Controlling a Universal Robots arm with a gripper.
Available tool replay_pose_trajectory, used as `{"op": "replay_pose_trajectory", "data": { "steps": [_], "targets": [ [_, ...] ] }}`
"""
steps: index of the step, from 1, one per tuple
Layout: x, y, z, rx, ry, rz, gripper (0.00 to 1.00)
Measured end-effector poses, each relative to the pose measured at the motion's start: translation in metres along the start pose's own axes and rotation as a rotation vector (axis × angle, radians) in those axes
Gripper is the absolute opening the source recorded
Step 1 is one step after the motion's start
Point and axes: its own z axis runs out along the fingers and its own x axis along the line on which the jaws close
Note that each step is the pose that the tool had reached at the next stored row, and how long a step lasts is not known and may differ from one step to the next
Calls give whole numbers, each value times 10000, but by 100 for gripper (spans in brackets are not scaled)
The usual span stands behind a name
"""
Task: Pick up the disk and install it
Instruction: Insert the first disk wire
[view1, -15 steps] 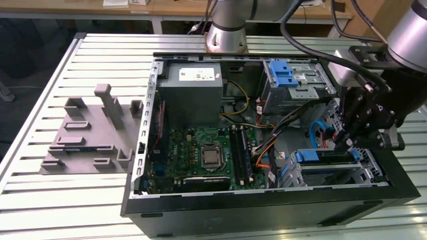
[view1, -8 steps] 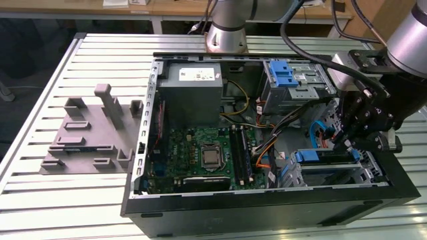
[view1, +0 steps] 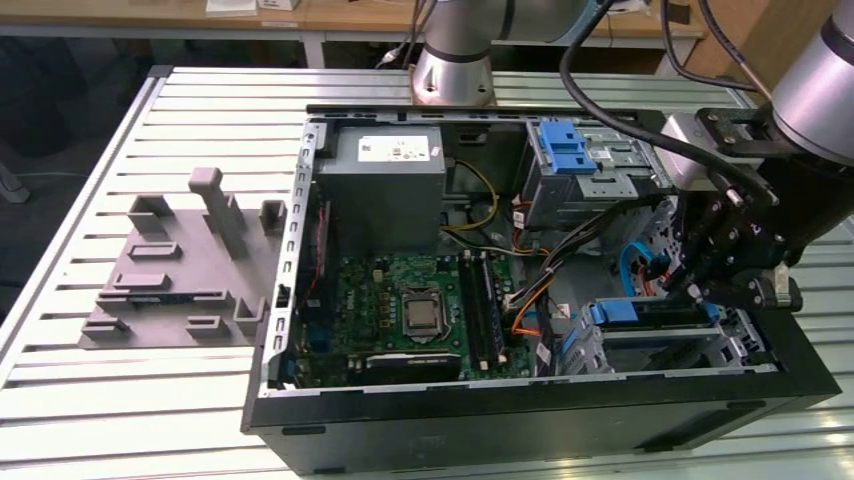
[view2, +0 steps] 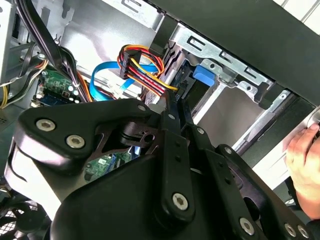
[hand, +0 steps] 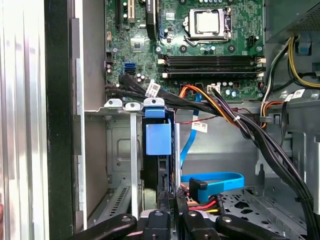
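Gripper (hand: 167, 212) at disk (hand: 159, 140) in bay, cables (hand: 235, 120) beside

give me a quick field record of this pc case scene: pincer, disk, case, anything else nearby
pincer: low inside the case, at the drive cage, by the disk's edge
disk: standing on edge in the drive cage, blue carrier end facing out
case: open, lying on its side on the slatted table
motherboard: exposed, processor in socket
hand: a person's, resting at the case's edge
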Motion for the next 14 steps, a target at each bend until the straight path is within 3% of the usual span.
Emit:
{"op": "replay_pose_trajectory", "data": {
  "steps": [14],
  "targets": [
    [2,0,7,-1,-3,-267,16]
  ]
}}
